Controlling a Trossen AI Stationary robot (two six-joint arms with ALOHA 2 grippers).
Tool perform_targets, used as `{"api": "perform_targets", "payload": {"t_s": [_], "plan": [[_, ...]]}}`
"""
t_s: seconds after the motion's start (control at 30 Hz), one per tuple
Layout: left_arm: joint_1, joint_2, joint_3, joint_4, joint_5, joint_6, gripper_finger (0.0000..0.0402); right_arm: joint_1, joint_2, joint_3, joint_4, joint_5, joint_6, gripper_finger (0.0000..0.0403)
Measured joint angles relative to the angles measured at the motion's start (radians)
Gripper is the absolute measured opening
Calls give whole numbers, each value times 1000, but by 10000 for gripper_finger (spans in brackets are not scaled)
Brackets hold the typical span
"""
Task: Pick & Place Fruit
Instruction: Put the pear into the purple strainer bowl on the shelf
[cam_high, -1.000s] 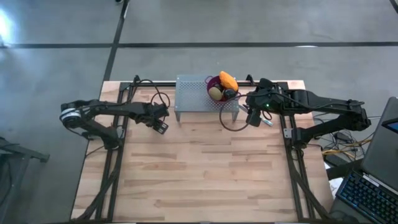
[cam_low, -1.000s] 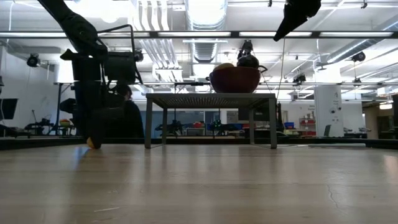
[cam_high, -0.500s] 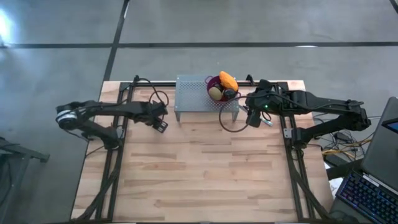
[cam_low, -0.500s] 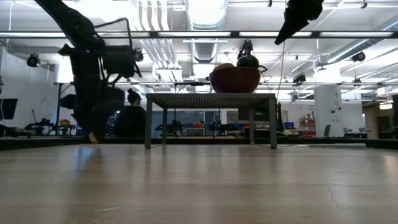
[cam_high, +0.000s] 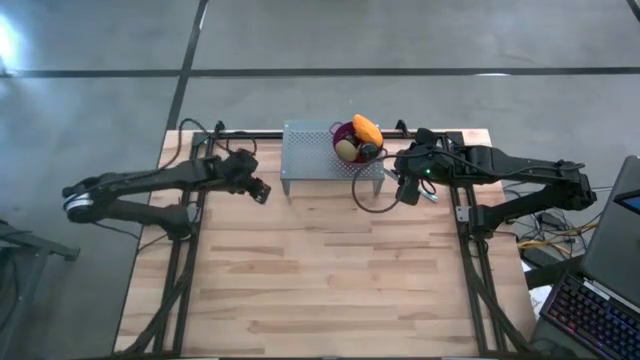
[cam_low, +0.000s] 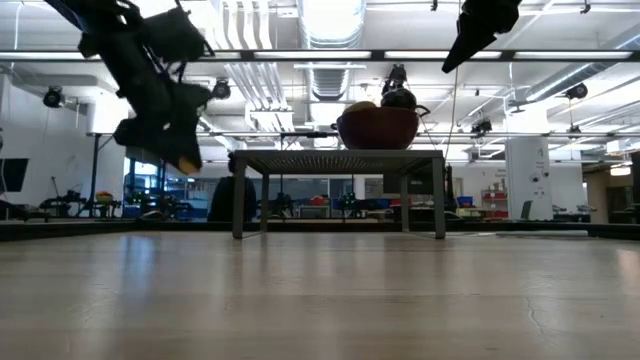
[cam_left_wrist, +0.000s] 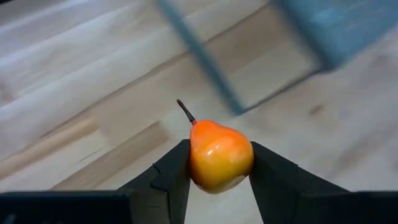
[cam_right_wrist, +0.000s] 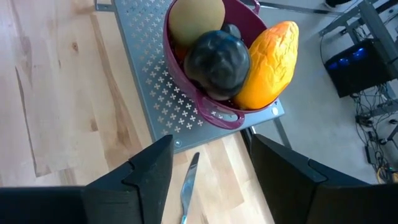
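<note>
Your left gripper (cam_left_wrist: 219, 180) holds a small orange pear-shaped fruit (cam_left_wrist: 220, 154) between its two fingers, stem pointing forward and away from the wrist, lifted clear of the wooden table (cam_high: 330, 290). In the high view that gripper (cam_high: 255, 187) hangs just off the left end of the perforated metal stand (cam_high: 315, 152), and in the low view it rides about level with the stand's top.

The purple bowl (cam_right_wrist: 214, 111) sits on the stand's far right end, already carrying a long orange fruit (cam_right_wrist: 268, 63), a near-black round (cam_right_wrist: 216, 59) and a brown-green oval (cam_right_wrist: 195, 20). So the drop point lies to the carried fruit's right, across the full length of the stand.

Your right gripper (cam_high: 408, 188), fingers apart and holding nothing, hovers just beside the bowl (cam_high: 352, 142) on its right and is by far the nearer arm to it. A thin silver utensil (cam_right_wrist: 188, 185) lies on the table below it.

The judgement: the left arm must rise and travel right along the stand to bring the fruit over the bowl's rim, and the right arm may crowd that approach.
</note>
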Motion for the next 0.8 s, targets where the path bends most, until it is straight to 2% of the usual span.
{"api": "perform_targets", "payload": {"t_s": [0.23,0.5,0.8], "plan": [[-69,-107,-2,113,89,-2,149,9,0,-30,38,-11,-48,220],[-206,-140,-3,308,118,-21,149,74,0,-97,235,-83,-180,223],[-371,-107,-73,732,125,-5,149,210,0,-216,524,-84,-279,200]]}}
